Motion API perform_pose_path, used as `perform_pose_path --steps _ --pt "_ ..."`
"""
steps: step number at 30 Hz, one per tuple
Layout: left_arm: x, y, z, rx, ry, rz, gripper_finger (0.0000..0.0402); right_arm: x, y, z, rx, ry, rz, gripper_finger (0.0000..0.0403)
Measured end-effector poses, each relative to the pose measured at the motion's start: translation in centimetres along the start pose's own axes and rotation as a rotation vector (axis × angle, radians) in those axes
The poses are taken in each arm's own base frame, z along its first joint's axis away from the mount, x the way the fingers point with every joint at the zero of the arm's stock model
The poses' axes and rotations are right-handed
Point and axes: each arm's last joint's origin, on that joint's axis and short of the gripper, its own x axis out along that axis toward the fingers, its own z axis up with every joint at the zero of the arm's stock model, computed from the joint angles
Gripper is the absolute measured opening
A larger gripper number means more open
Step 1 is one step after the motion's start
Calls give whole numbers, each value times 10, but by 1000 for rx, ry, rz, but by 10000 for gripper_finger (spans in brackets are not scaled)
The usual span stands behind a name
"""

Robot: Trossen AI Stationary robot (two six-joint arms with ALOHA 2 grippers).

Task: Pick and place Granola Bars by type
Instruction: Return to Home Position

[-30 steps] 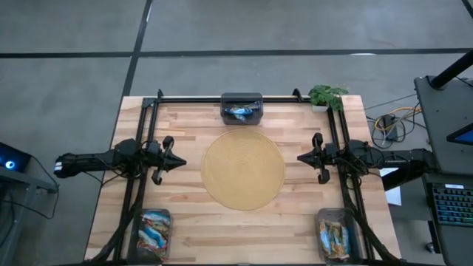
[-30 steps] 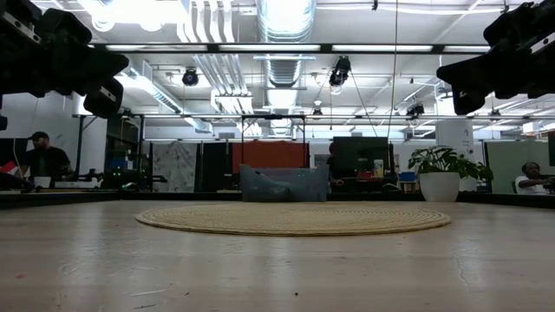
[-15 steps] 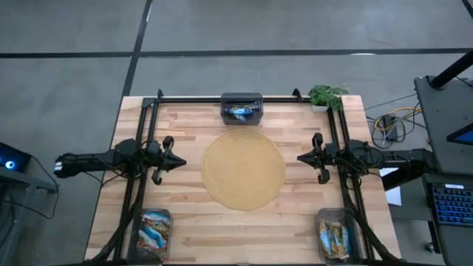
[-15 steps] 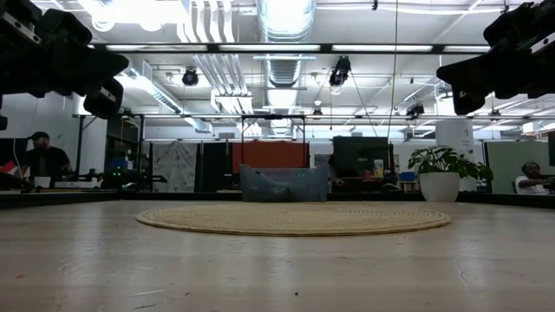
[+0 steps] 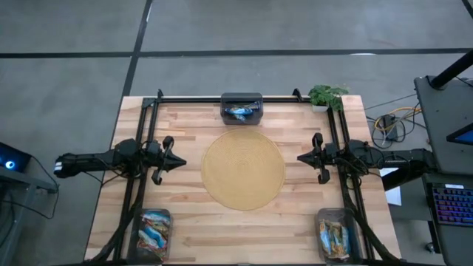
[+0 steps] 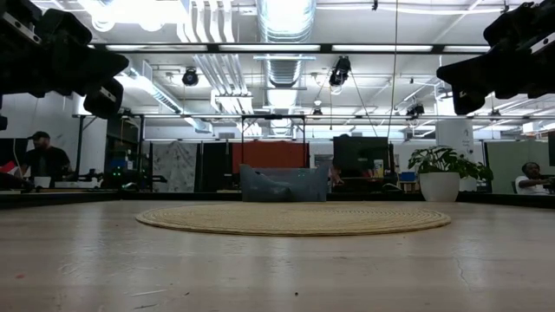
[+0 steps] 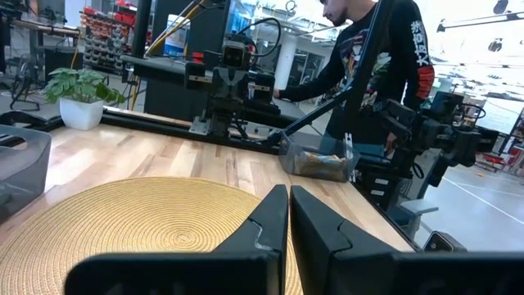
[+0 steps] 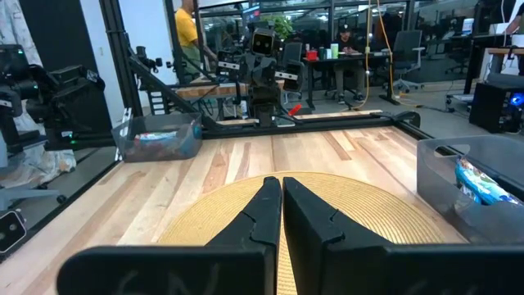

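The left end effector (image 5: 177, 160) is held above the desk at 9 o'clock from the round woven straw mat (image 5: 243, 171), with its two dark fingers (image 7: 266, 215) pressed narrow against each other and nothing gripped between them. The right end effector (image 5: 303, 157) is held opposite at 3 o'clock, likewise narrowed to a slit and empty. Both point inward at the mat's edge and are clear of it. The small foil-wrapped Granola Bars (image 5: 240, 112) are found only inside bins. Blue ones lie in the translucent grey rectangular bin at 12 o'clock (image 5: 242, 96). Red and blue-white ones lie in the translucent grey bin at 7 o'clock (image 5: 154, 211). Yellow-brown ones lie in the translucent grey bin at 5 o'clock (image 5: 335, 211). No bar is seen on the mat or on the bare planks of the pale wooden desk (image 5: 192, 214), so the sorting is judged complete, with only the parking of the arms left. A small green potted plant (image 5: 325, 96) stands at the corner between 1 and 2 o'clock, well apart from both arms. A person in a dark long-sleeved top (image 7: 377, 65) is seen beyond the desk's edge. Nothing is seen in the arms' way.
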Motion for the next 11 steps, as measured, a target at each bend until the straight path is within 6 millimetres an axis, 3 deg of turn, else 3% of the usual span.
perform_pose_path --steps 11 --pt "0 0 0 1 -4 -1 0 0 0 0 0 0 0 9"
